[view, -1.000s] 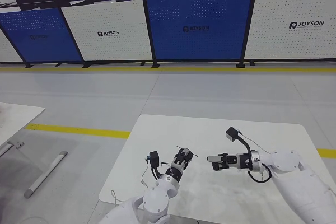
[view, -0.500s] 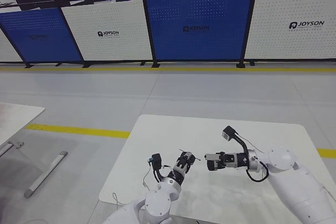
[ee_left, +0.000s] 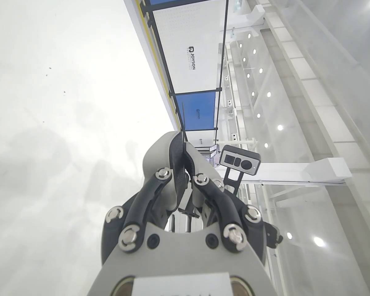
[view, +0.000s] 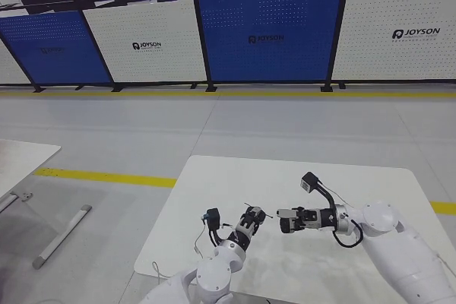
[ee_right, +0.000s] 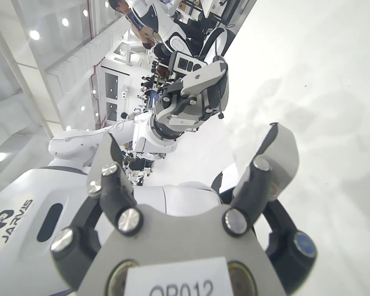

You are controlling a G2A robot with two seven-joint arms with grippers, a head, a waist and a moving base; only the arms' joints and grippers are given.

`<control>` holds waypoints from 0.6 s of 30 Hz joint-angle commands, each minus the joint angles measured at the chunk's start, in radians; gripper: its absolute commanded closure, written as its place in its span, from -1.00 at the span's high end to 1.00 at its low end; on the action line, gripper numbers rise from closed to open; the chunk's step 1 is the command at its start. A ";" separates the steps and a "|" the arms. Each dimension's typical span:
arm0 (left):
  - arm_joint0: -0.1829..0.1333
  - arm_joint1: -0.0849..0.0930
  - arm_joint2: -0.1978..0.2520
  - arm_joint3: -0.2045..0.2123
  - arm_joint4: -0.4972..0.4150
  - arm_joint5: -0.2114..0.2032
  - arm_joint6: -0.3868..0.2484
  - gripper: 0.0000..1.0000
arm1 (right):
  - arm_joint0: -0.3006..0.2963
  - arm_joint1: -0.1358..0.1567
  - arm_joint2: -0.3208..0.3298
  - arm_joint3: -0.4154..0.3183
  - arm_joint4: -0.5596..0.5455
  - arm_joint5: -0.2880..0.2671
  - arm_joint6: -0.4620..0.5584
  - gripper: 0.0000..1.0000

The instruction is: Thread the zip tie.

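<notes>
With the left fingers [ee_left: 163, 152] clamped on the zip tie [ee_left: 183, 117] above the counter [view: 228, 190] and the right fingers [ee_right: 279, 143] apart at 3 o'clock, best approach slowly; centre the tail between them; pinch lightly.

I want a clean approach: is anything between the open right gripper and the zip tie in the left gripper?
Nothing visible. The right gripper, open, faces the left gripper across a bare gap above the table. The zip tie sticks out past the left gripper's shut fingertips, unobstructed.
</notes>
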 commanded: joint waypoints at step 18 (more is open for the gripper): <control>0.044 -0.024 -0.049 -0.020 0.038 -0.005 -0.035 -1.00 | 0.027 -0.022 -0.013 0.076 0.021 0.015 0.028 -0.22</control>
